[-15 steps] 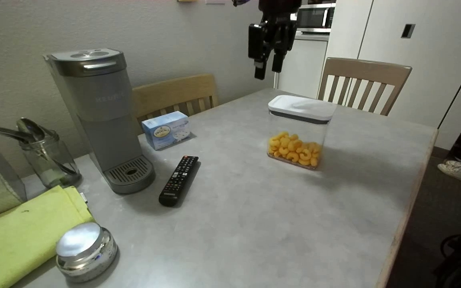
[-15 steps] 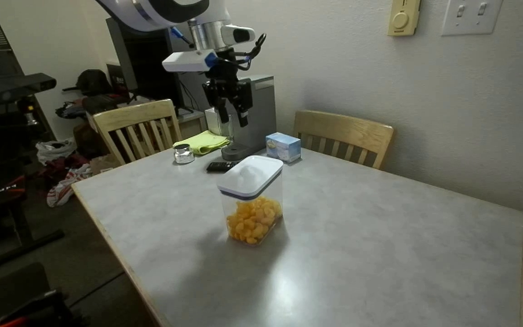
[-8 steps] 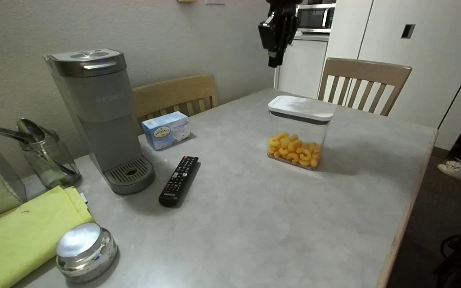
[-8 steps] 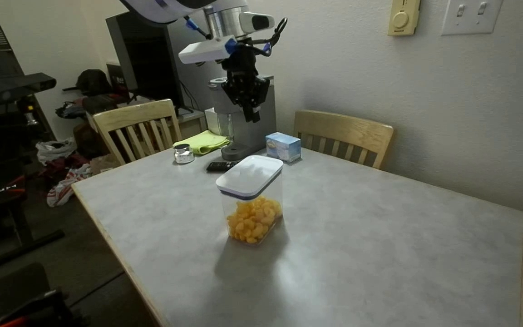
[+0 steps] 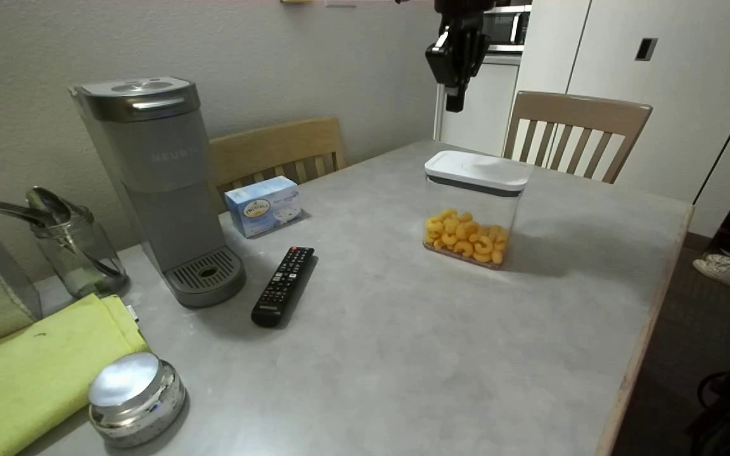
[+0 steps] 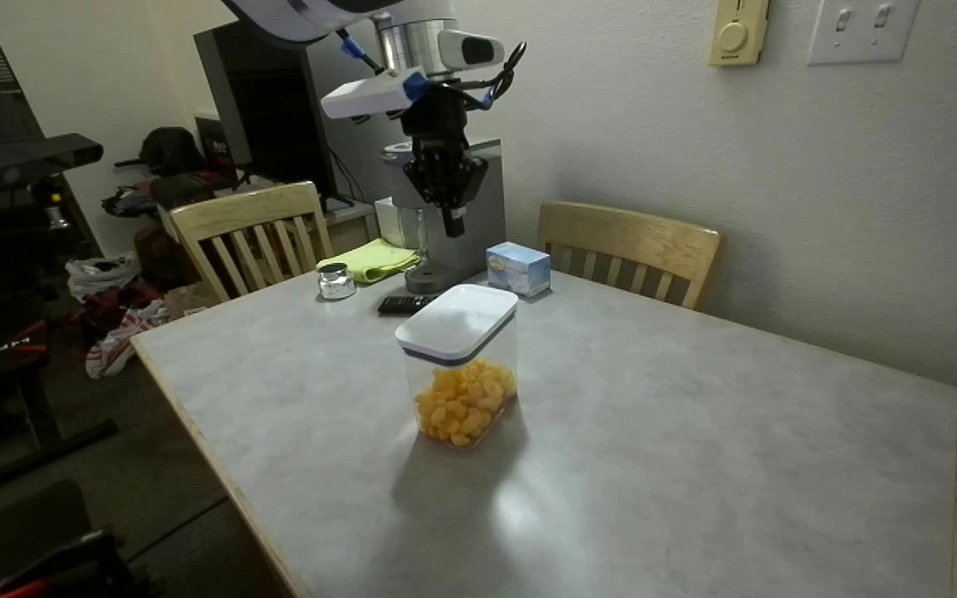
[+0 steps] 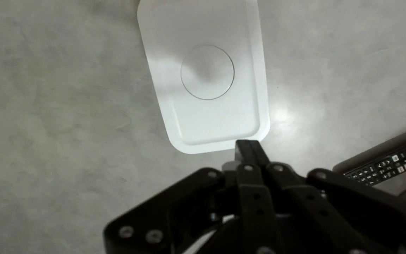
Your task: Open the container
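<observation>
- The pincer [image 7: 249,142] hangs in the air above the container [image 5: 476,206], apart from it; in both exterior views a gap is visible between the pincer and the lid [image 6: 460,320].
- The pincer is narrow: its two fingers [image 7: 244,150] stand side by side, pressed against each other.
- The container, a clear rectangular box, stands upright on the bench [image 6: 736,432], with the white lid seated on its top.
- Inside the container, orange snack pieces [image 5: 466,237] lie in the lower part.
- In the wrist view, the lid is seen from above; in its middle there is a round button [image 7: 207,72], outlined by a thin line, and the border of the lid looks a little raised. In this same view, the ends of the fingers overlap the rim of the lid.
- In an exterior view, a black remote control [image 5: 284,288] lies on the bench near the foot of a grey coffee machine [image 5: 172,158], and a blue box [image 5: 267,206] stands near the machine also.
- A glass jar [image 5: 80,269] with cutlery [image 5: 49,206] inside is placed beside this machine.
- A shiny metal tin [image 5: 135,402] stands just beside a yellow cloth [image 5: 42,373]; whether they touch, I cannot tell.
- Wooden chairs [image 6: 632,232] stand around the bench.
</observation>
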`<state>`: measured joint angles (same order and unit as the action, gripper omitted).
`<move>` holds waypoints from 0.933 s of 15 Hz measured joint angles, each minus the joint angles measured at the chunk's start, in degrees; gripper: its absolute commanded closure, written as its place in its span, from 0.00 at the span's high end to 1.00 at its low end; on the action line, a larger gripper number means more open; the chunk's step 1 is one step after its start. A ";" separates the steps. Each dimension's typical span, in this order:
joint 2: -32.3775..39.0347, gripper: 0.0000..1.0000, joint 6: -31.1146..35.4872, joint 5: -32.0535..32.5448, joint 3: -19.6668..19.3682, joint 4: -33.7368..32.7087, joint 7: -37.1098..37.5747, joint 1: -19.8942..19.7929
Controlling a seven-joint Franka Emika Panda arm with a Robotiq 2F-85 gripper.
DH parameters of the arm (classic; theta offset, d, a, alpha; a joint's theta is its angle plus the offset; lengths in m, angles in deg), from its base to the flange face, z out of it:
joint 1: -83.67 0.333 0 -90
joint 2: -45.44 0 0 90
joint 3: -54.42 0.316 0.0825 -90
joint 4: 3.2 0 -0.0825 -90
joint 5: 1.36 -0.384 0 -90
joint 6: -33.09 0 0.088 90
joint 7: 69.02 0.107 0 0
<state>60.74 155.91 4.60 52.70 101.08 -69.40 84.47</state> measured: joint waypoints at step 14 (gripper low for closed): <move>-3.28 0.00 3.47 -0.01 -1.91 12.06 5.98 -1.23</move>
<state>57.47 159.39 4.59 50.79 113.15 -63.42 83.24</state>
